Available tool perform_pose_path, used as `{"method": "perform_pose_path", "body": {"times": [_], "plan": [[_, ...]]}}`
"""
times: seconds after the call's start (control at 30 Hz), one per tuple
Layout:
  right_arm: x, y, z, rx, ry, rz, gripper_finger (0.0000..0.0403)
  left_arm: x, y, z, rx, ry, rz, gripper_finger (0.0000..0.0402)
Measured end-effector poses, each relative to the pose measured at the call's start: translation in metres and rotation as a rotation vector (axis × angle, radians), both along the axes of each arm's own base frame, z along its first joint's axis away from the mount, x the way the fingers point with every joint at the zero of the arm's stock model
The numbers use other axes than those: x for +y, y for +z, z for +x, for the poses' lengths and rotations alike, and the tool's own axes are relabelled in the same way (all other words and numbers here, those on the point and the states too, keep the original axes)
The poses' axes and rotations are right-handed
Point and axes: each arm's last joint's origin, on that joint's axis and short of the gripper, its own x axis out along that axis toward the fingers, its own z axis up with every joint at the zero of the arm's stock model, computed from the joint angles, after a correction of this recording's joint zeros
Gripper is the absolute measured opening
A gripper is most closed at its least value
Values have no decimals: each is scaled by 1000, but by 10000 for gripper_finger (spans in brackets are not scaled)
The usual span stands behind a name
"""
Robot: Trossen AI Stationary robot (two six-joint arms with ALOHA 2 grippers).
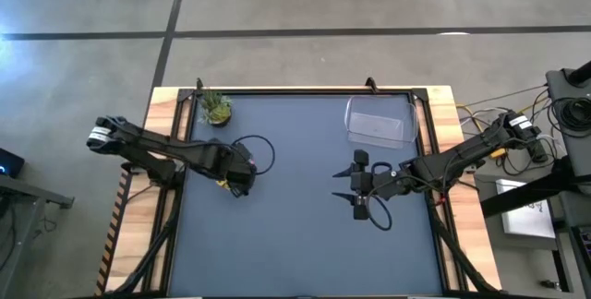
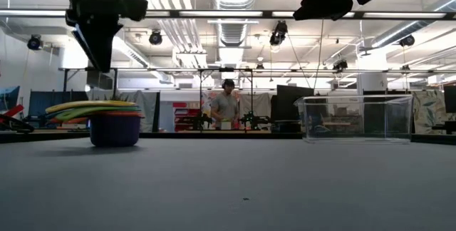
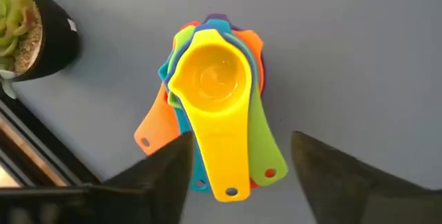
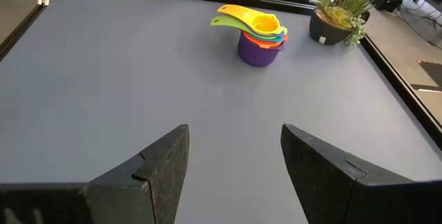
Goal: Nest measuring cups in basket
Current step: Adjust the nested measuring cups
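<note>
**Cups stacked on the mat, outside the basket**

Cups (image 4: pixel 260 34): nested in one stack, purple at the bottom, yellow on top, handles fanned out. The stack stands on the grey-blue mat (image 1: pixel 295 244), near the potted plant (image 1: pixel 215 107) and well apart from the basket (image 1: pixel 377 122).

Basket: clear, upright, nothing visible inside; it sits at the mat's far right corner.

Left gripper (image 3: pixel 238 165): straight above the stack, fingers spread to either side of the handles, touching nothing, holding nothing.

Right gripper (image 1: pixel 355 181): over bare mat, just in front of the basket, fingers parted, holding nothing.

Surface: mat is flat and plain, framed by a dark rail on a wooden table (image 1: pixel 445 114).

Room: open workshop hall, concrete floor, ceiling lights and ducts. A person (image 2: pixel 227 108) stands far behind the table, among equipment.
</note>
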Motion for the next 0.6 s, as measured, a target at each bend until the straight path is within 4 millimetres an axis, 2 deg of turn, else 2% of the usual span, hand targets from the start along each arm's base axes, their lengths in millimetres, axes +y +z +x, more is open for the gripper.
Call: {"method": "perform_pose_path", "body": {"times": [0.17,0.27,0.37,0.6], "plan": [[0,0,0,0,1,0,219,1,-15,1,62,5,48,327],[0,0,0,0,1,0,219,5,-24,0,87,58,54,371],[0,-1,0,2,1,0,219,7,-30,-2,105,87,42,392],[0,-1,0,0,2,1,219,7,-43,-6,118,92,38,396]]}}
